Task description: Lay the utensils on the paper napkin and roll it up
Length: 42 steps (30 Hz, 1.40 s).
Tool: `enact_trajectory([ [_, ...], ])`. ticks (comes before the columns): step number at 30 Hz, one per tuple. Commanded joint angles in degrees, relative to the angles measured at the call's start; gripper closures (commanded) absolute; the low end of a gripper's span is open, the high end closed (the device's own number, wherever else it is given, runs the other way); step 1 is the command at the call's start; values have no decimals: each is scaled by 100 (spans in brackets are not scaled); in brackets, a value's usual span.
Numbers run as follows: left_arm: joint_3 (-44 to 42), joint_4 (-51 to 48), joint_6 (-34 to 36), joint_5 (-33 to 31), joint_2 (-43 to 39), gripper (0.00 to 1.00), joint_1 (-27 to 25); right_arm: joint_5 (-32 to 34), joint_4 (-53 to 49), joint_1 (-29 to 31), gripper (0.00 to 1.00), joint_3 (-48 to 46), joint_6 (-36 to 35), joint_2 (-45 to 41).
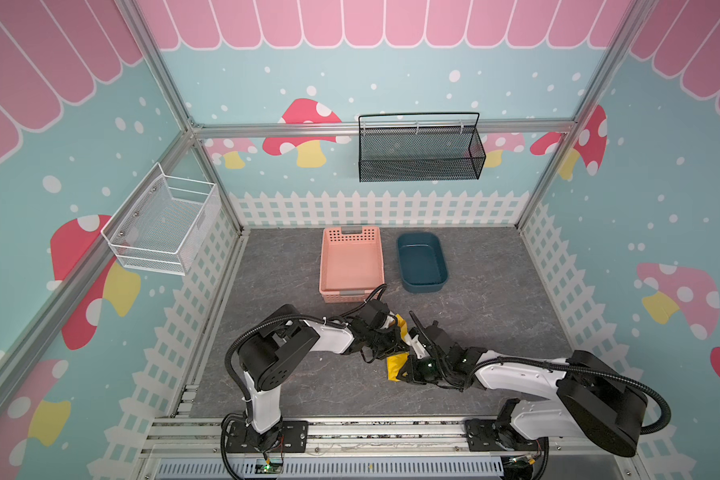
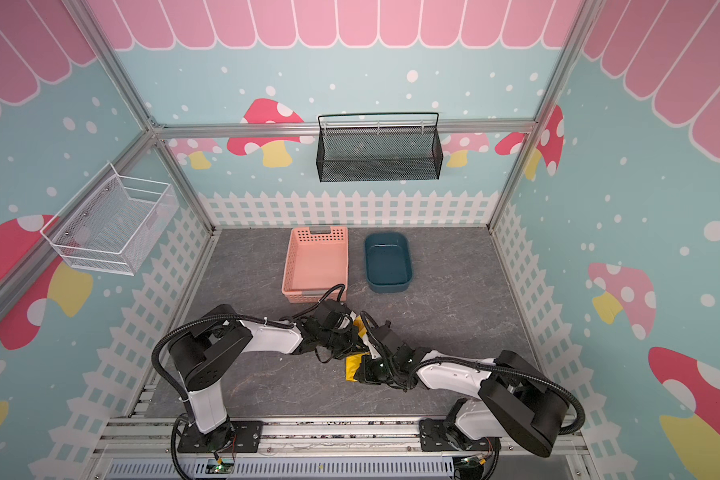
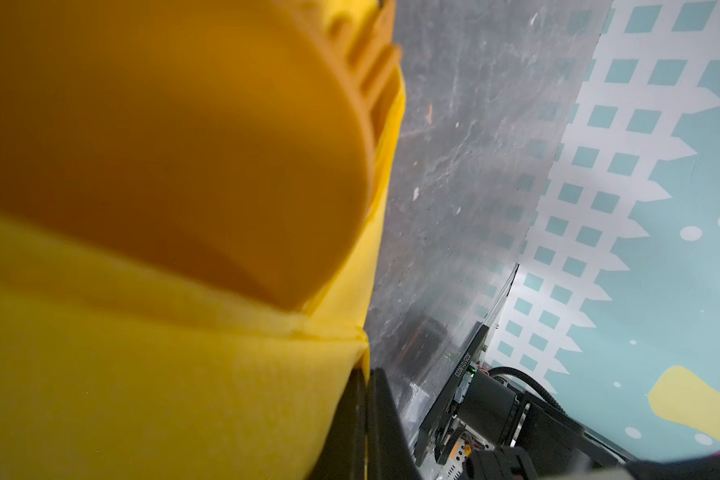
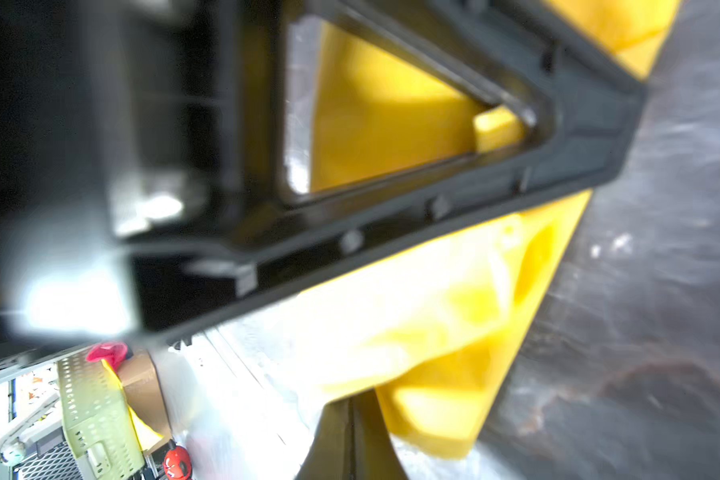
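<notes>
White wire basket [image 1: 163,226]: mounted on the left wall, above the worktop [image 1: 495,316].
Pink perforated plastic basket [image 1: 350,239]: at the back of the grey stone-patterned worktop, left of centre.
Left end effector [image 3: 368,374]: reaches in toward the middle, jaws together and pinching a fold of the thin bright yellow paper napkin [image 3: 163,395].
Paper napkin: at mid-worktop between the two arms, in front of the pink basket. It is folded over, and in both top views only small yellow patches [image 1: 395,362] show past the arms.
Utensils: in the left wrist view an orange-yellow round spoon [image 3: 184,145] bowl and fork [image 3: 375,70] tines lie inside the napkin's fold.
Right end effector [image 4: 352,399]: just beside the left one, jaws together on the napkin's nearer edge.
Dark blue oval plastic tub [image 1: 422,286]: just right of the pink basket, apart from it.
Black mesh basket [image 1: 420,166]: hangs on the back wall.
</notes>
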Motion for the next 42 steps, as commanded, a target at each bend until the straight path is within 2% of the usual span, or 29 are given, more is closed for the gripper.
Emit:
enact_trajectory([
  [1, 12, 291, -241, -316, 161, 100, 40, 247, -179, -60, 100, -204, 273, -424],
  [6, 11, 421, -314, -358, 219, 100, 41, 297, -173, -170, 100, -440, 542, -764],
  [17, 16, 493, -325, -336, 245, 100, 49, 549, -71, -313, 100, -495, 743, -880],
  [36, 59, 398, -319, -356, 81, 100, 49, 252, 231, -373, 100, -296, 333, 180],
  [42, 493, 1, -46, -313, -54, 100, -37, 130, 180, -373, 100, -438, 330, 343],
])
